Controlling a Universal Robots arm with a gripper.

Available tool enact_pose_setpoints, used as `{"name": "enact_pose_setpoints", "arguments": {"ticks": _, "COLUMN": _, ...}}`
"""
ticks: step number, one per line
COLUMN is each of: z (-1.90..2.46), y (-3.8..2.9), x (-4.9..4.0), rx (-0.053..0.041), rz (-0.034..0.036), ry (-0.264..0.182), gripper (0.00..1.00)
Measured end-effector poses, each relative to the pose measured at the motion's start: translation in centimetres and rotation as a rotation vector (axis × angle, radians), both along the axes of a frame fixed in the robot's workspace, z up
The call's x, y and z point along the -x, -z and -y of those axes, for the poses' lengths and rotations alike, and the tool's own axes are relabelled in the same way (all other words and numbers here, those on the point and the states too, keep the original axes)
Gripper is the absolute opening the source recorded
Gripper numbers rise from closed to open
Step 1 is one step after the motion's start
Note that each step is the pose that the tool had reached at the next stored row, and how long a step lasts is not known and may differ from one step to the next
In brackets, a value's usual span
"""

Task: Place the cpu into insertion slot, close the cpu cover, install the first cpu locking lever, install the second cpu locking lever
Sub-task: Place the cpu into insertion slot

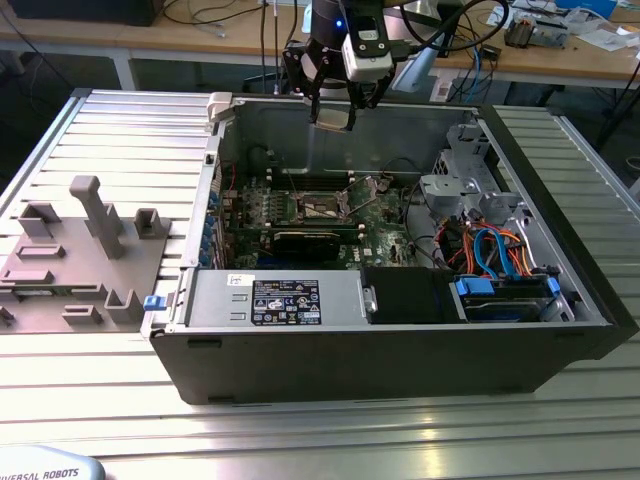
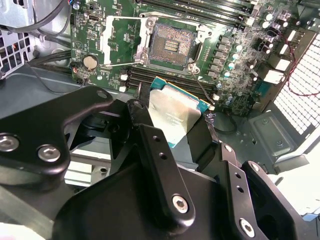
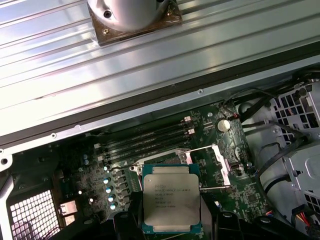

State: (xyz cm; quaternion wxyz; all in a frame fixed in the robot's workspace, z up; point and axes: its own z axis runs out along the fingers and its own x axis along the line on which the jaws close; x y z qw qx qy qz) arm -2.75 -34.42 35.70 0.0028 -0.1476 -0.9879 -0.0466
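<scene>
1. A ribbed metal bench (image 1: pixel 90 400) carries an open black computer case (image 1: pixel 400 365). A grey fixture block (image 1: pixel 80 260) sits at the exterior view's left, and rear benches (image 1: pixel 200 38) strewn with cables stand behind.
2. Inside the case lies a green motherboard (image 1: pixel 385 225). Its insertion slot (image 2: pixel 170 44) is bare, with the cpu cover (image 2: pixel 112 40) swung open beside it.
3. The arm hangs over the case. Its hand (image 1: pixel 331 112) is clamped on two edges of the cpu (image 3: pixel 171 197), which is held apart from and above the slot.
</scene>
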Motion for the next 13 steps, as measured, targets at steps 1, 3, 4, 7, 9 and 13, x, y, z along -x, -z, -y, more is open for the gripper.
{"name": "enact_pose_setpoints", "arguments": {"ticks": 1, "z": 0.0, "y": 0.0, "x": 0.0, "rx": 0.0, "rz": 0.0, "ry": 0.001, "gripper": 0.54}}
{"name": "enact_pose_setpoints", "arguments": {"ticks": 3, "z": 0.0, "y": 0.0, "x": 0.0, "rx": 0.0, "rz": 0.0, "ry": 0.002, "gripper": 0.54}}
{"name": "enact_pose_setpoints", "arguments": {"ticks": 4, "z": 0.0, "y": 0.0, "x": 0.0, "rx": 0.0, "rz": 0.0, "ry": 0.002, "gripper": 0.54}}
{"name": "enact_pose_setpoints", "arguments": {"ticks": 7, "z": 0.0, "y": 0.0, "x": 0.0, "rx": -0.0001, "rz": -0.0001, "ry": 0.004, "gripper": 0.54}}
{"name": "enact_pose_setpoints", "arguments": {"ticks": 9, "z": 0.0, "y": 0.0, "x": 0.0, "rx": 0.0, "rz": 0.0, "ry": 0.006, "gripper": 0.54}}
{"name": "enact_pose_setpoints", "arguments": {"ticks": 13, "z": 0.0, "y": 0.0, "x": 0.0, "rx": 0.0, "rz": 0.0, "ry": 0.008, "gripper": 0.54}}
